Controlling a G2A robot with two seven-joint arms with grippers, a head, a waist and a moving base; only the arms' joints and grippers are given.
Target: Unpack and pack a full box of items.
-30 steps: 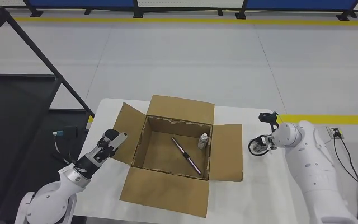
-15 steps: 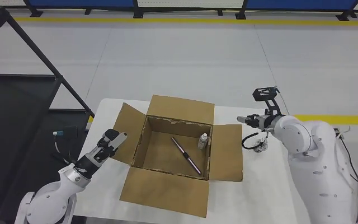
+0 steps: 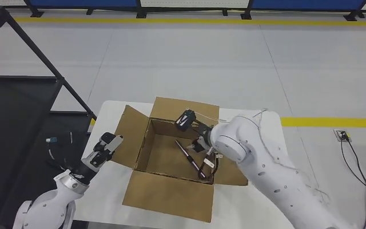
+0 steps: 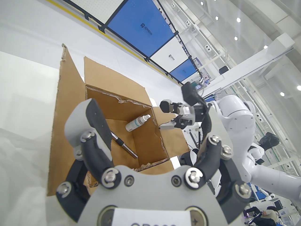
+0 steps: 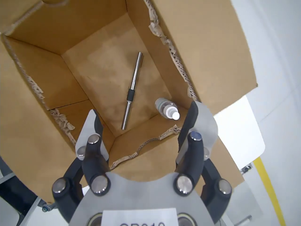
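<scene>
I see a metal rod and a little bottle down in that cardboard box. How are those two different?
The metal rod is long, thin and shiny silver with a dark band; the bottle is short, stubby and pale with a white cap. The metal rod lies flat on the floor of the box; the bottle sits cap up, standing or leaning, in a corner. Both rest loose inside the open box.

1. Top view looks down from overhead onto the surface and open box
2. Left wrist view, low beside the box, faces across it to the right hand
3. Right wrist view looks down into the box from close; all share its inside
</scene>
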